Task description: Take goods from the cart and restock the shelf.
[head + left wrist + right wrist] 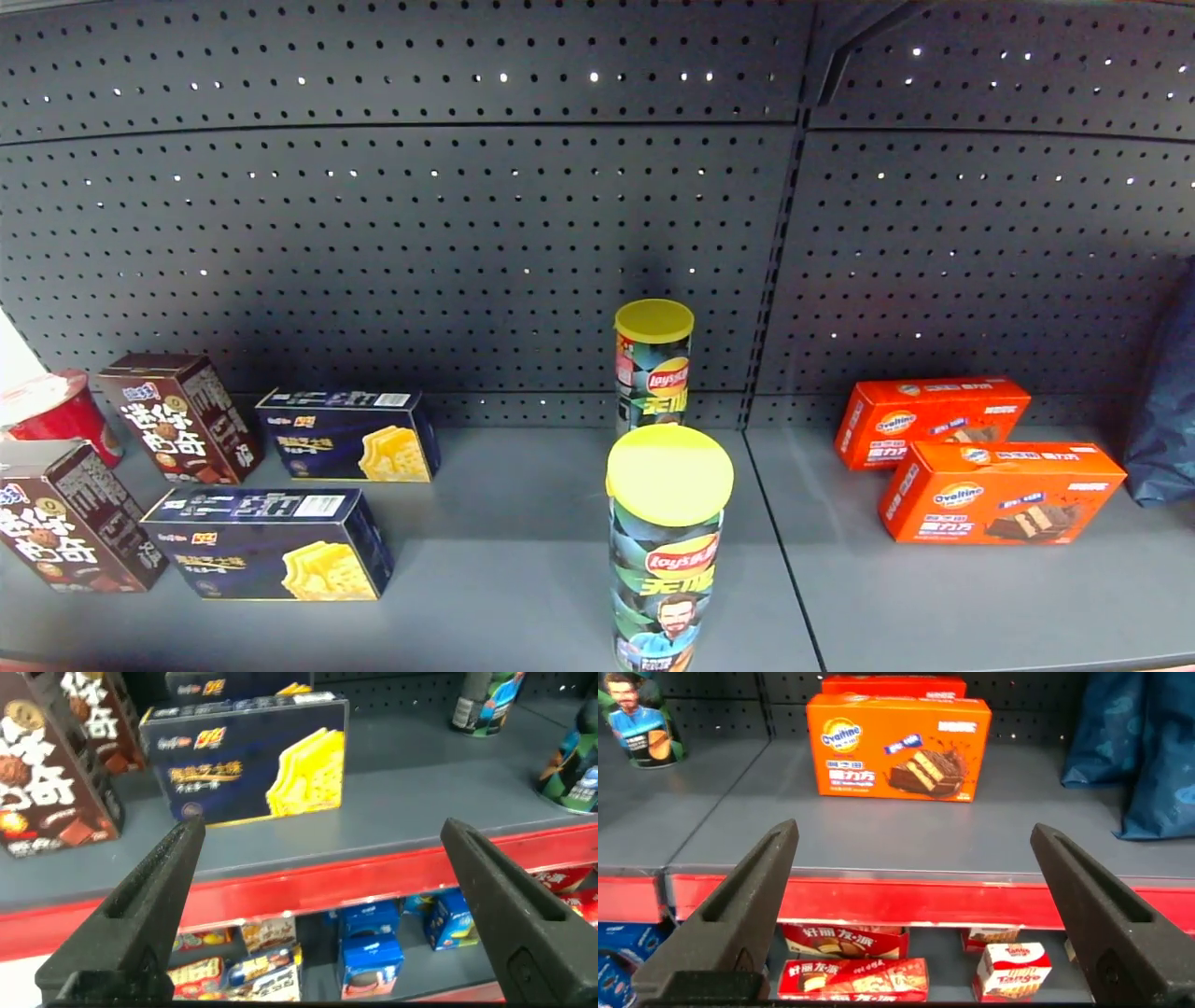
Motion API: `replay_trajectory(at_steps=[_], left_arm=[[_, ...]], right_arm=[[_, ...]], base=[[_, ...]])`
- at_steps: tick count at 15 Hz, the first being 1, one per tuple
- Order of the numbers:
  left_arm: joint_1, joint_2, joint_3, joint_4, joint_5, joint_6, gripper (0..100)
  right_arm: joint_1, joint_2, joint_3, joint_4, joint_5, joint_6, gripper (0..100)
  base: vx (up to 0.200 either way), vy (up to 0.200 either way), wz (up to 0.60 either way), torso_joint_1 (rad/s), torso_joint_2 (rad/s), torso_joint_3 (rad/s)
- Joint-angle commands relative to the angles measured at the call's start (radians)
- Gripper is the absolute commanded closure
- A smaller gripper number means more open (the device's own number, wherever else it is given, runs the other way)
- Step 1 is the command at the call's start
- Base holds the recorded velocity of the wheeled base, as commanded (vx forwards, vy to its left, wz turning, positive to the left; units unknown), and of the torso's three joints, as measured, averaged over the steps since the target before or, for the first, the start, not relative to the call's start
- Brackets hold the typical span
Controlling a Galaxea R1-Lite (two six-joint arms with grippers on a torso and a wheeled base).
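Head view: on the grey shelf [523,560] two chip cans stand upright, the front can [667,551] at 6 o'clock and the rear can [653,369] just behind it. The orange boxes [999,490] lie at 4 o'clock, the navy boxes [280,546] at 8 and the brown boxes [177,415] at 9. Off the shelf edge, the left gripper [322,831] hovers with fingers spread and empty, facing a navy box. The right gripper [913,831], likewise spread and empty, faces an orange box. At 3 o'clock is what may be a blue bag [1167,411].

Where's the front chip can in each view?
Head view: front chip can, centre, nearest the camera.
Left wrist view: front chip can, cut by the frame edge, past the navy box.
Right wrist view: front chip can, at the frame edge, apart from the front orange box.
Shared landmark: grey shelf board.
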Motion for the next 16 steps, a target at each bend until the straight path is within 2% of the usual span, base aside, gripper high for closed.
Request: replay_trajectory(at_steps=[1, 6, 8, 16], left_arm=[[0.0, 0.002, -0.001, -0.001, -0.001, 0.0, 0], [0.0, 0.002, 0.001, -0.003, -0.016, 0.01, 0], [0.0, 0.002, 0.001, -0.003, -0.018, 0.014, 0], [0.0, 0.002, 0.001, -0.003, -0.016, 0.002, 0]], right_arm=[[0.0, 0.002, 0.0, -0.001, 0.0, -0.001, 0], [0.0, 0.002, 0.0, 0.0, 0.0, -0.001, 0], [0.0, 0.002, 0.0, 0.0, 0.0, -0.001, 0], [0.0, 0.002, 0.0, -0.001, -0.002, -0.002, 0]], base=[[0.0, 0.0, 0.0, 0.0, 0.0, 0.0], [0.0, 0.0, 0.0, 0.0, 0.0, 0.0], [-0.1, 0.0, 0.0, 0.001, 0.0, 0.001], [0.0, 0.0, 0.0, 0.0, 0.0, 0.0]])
